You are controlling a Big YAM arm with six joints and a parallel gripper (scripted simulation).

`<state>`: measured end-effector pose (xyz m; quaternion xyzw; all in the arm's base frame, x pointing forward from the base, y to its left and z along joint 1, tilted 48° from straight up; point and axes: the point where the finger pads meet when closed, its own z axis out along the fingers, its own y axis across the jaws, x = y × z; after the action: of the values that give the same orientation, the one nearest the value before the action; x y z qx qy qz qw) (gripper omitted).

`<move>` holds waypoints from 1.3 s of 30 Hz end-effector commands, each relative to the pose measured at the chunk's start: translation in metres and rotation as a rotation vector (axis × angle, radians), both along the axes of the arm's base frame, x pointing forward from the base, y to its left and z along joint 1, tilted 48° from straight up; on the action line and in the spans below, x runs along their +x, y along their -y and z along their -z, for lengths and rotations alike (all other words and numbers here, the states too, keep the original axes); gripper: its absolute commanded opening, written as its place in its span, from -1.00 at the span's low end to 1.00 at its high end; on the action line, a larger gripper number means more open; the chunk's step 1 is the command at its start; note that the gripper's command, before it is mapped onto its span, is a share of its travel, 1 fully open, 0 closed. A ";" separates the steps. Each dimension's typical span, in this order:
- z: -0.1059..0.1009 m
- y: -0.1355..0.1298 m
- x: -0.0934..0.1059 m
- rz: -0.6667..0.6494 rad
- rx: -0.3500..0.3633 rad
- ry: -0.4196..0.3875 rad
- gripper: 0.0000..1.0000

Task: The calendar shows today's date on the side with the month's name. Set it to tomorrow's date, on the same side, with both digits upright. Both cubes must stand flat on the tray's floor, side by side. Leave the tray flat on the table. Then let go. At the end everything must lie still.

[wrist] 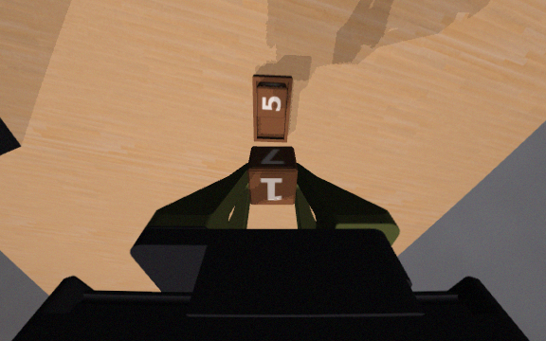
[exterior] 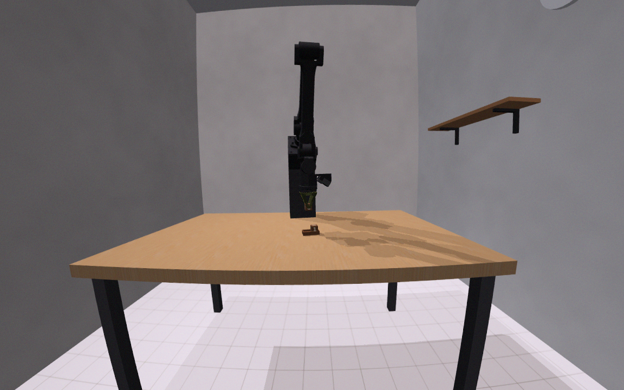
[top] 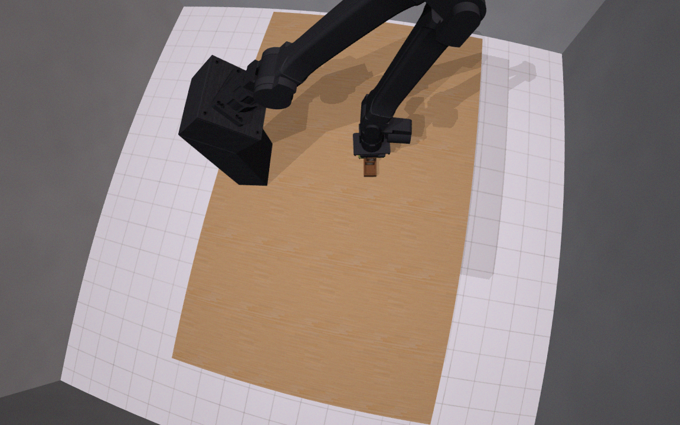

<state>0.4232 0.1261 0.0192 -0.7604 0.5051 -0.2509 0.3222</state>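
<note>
My gripper (wrist: 272, 170) (exterior: 307, 205) is shut on a brown wooden digit cube (wrist: 273, 188) (exterior: 307, 208). The cube's face towards the wrist camera shows a 1 and the face beyond it a 7. I hold it in the air, well above the table and just short of the tray. The small brown tray (wrist: 271, 127) (top: 369, 169) (exterior: 307, 233) lies flat on the table. A second cube (wrist: 271, 102) (exterior: 313, 227) with a 5 on top stands in its far half. The near half of the tray is bare. The side with the month's name cannot be made out.
The arm's black base box (top: 226, 126) (exterior: 297, 194) stands near the middle of the table's back edge. The wooden table (top: 321, 274) (exterior: 256, 252) extends widely around the tray. A wall shelf (exterior: 483, 114) hangs far to the right.
</note>
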 end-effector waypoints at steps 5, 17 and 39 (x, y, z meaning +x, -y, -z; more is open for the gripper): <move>0.000 0.008 -0.001 0.039 0.024 -0.005 -0.49; 0.005 0.006 0.009 0.041 0.024 -0.003 -0.49; 0.043 -0.010 0.047 0.035 0.023 -0.004 -0.49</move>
<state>0.4692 0.1316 -0.0237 -0.7507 0.5216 -0.2495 0.3195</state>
